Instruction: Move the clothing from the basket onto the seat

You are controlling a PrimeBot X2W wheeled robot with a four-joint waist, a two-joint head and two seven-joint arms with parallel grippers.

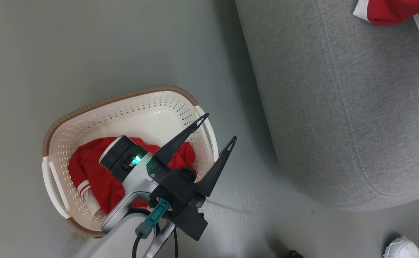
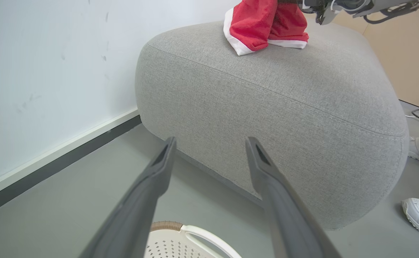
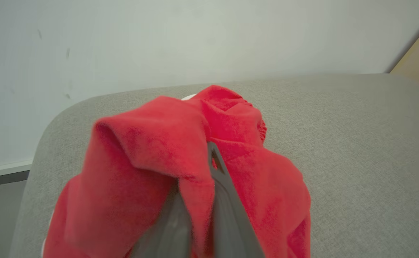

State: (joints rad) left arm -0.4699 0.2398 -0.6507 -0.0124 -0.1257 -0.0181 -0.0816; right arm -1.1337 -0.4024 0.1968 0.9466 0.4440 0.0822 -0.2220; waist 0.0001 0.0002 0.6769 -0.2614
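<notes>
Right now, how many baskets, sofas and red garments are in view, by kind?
Basket: 1
Sofa: 1
Red garments: 2, one in the basket, one on the sofa
Total: 4

Right pincer [image 3: 205,157] half under clothing [image 3: 148,143]

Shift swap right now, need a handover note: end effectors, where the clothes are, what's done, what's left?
Left end effector: open, empty, above the basket edge.
Right end effector: shut on a red garment over the seat; its lower end seems to touch the cushion.
Second garment: lying in the basket.
Done: one piece at the seat, not yet released.
Left: release it, then move the second garment across.
</notes>
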